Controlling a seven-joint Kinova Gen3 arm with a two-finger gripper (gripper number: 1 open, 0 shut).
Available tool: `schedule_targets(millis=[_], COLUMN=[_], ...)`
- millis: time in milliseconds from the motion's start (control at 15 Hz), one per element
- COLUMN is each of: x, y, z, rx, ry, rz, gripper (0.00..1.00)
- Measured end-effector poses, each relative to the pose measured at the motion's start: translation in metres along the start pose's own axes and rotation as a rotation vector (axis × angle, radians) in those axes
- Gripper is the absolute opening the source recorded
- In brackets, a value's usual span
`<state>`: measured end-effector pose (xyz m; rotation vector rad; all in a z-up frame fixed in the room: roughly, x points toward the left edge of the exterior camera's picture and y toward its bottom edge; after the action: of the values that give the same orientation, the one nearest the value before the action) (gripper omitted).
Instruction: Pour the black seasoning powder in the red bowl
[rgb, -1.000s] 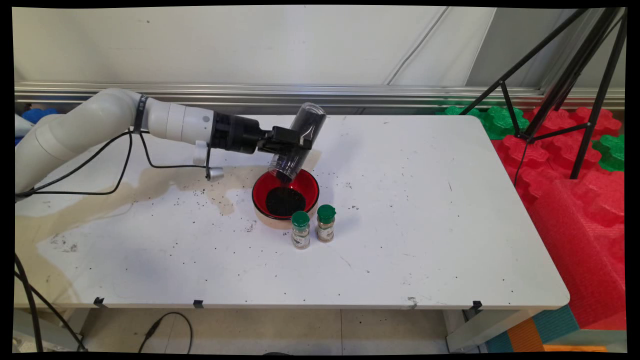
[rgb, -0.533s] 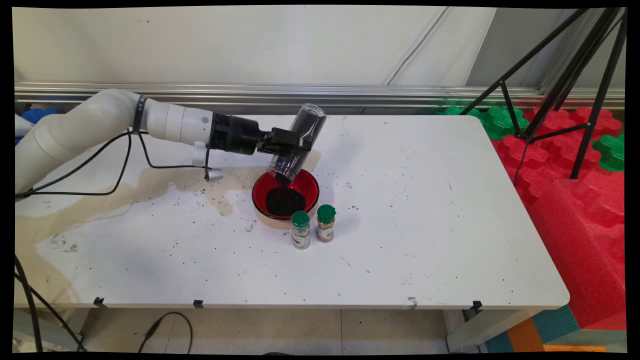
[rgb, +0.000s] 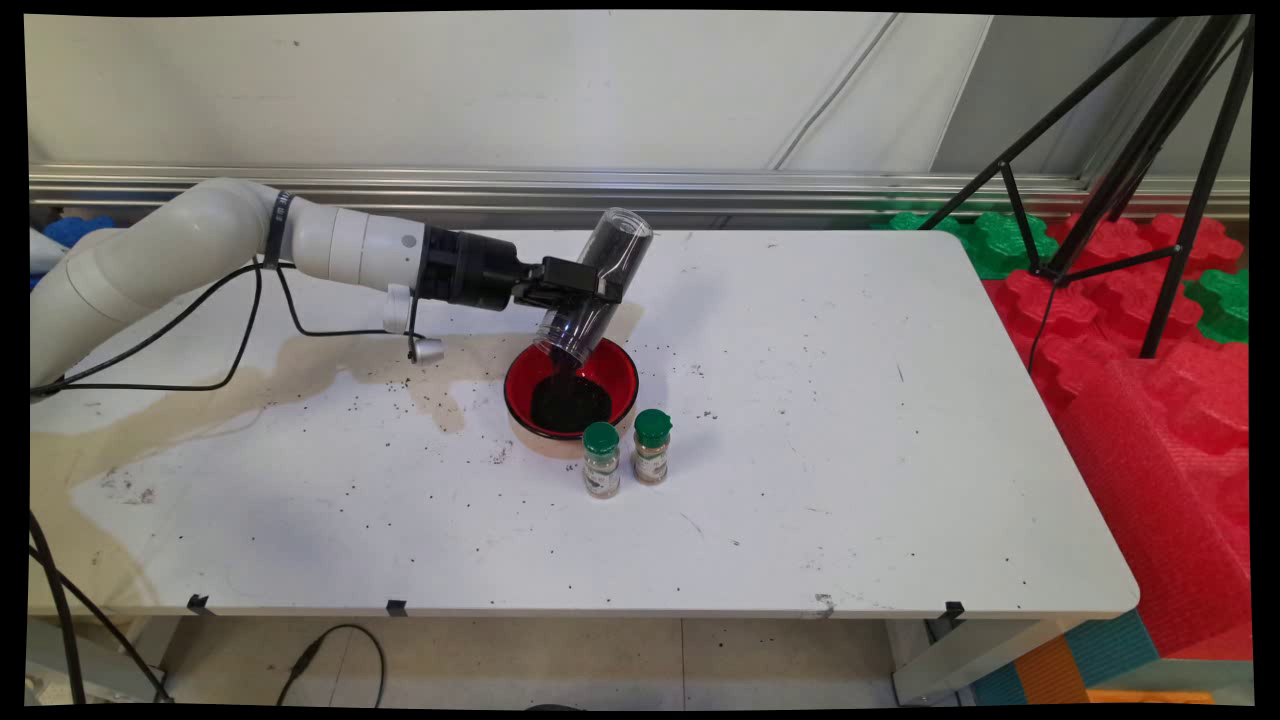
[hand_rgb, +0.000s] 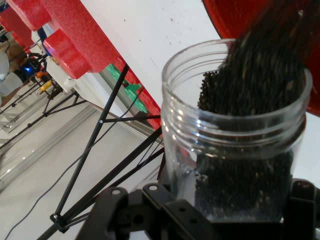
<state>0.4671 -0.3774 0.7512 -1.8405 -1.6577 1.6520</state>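
The gripper is clamped around the middle of a clear plastic jar, held tipped with its open mouth pointing down over a red bowl, so the dark grains inside slide toward the threaded rim and spill out. A black heap sits in the bowl directly under the mouth, which hangs just above the bowl's far rim. Two small spice bottles with green caps stand upright side by side just in front of the bowl, clear of the pour. Loose black specks dot the white table around them, and the arm's brownish shadow spreads to the bowl's left.
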Motion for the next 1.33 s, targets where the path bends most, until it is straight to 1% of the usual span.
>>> schedule_targets(millis=[1067,1333], x=[0.0004,0.0006], y=[0.0021,0.0028], z=[-0.0025,-0.0032], rx=[0.001,0.001], ry=[0.005,0.007], rz=[0.026,0.016], gripper=[0.00,0.00])
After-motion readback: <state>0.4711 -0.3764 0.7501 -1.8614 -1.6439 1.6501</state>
